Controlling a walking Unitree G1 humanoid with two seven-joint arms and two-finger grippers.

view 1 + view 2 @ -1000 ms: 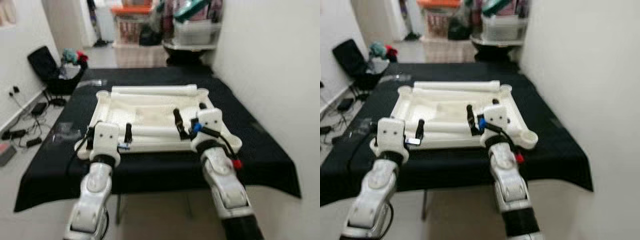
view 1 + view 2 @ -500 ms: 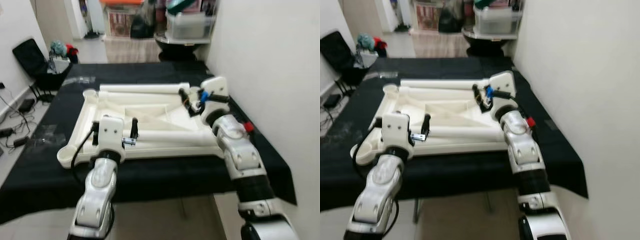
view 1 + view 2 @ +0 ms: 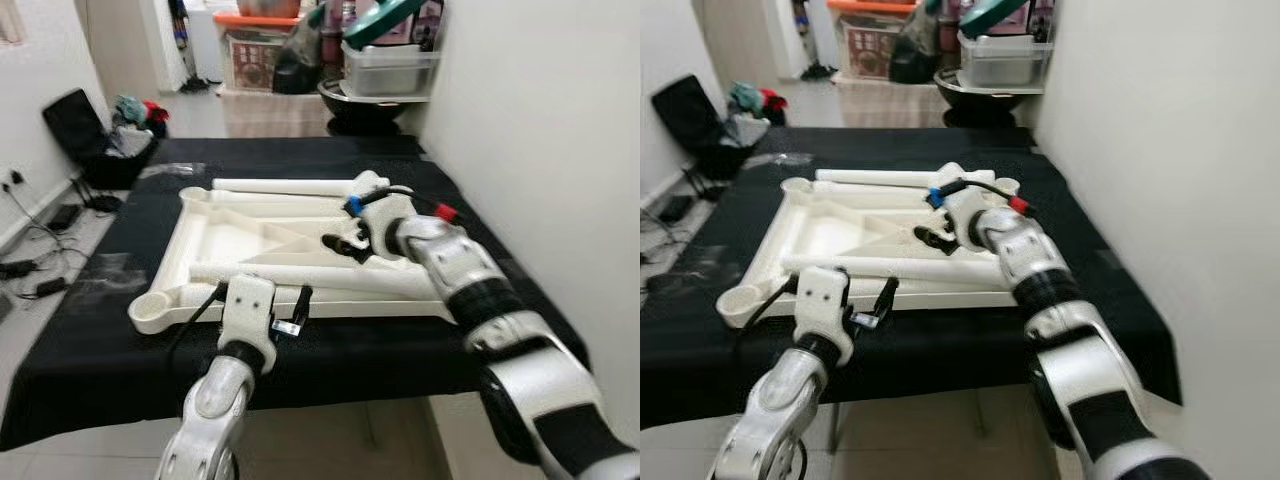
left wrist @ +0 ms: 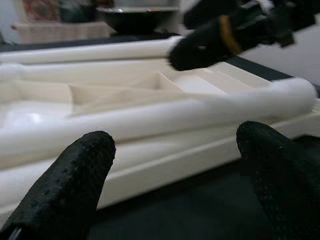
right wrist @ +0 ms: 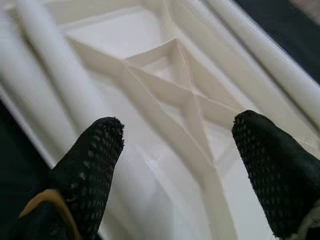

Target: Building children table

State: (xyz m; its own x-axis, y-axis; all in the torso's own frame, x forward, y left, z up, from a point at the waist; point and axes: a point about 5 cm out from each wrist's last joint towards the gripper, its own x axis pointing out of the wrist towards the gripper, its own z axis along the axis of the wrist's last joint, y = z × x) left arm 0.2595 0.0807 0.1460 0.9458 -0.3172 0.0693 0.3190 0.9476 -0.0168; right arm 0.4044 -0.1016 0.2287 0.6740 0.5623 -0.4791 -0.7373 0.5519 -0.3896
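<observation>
One black-draped table [image 3: 120, 330], white tabletop [image 3: 240, 235] upside down, storage bins [image 3: 390, 65] behind

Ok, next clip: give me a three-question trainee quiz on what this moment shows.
1. True or false: the right gripper is shut on a table leg.
2. Which thing lies across the near side of the upturned tabletop? A) a white table leg B) a red toolbox C) a blue cloth
3. Fill in: the left gripper hangs at the tabletop's ____ edge.

Key:
1. False; its jaws are open above the ribbed underside, holding nothing.
2. A.
3. Near, with jaws open over the black table cover.
</observation>
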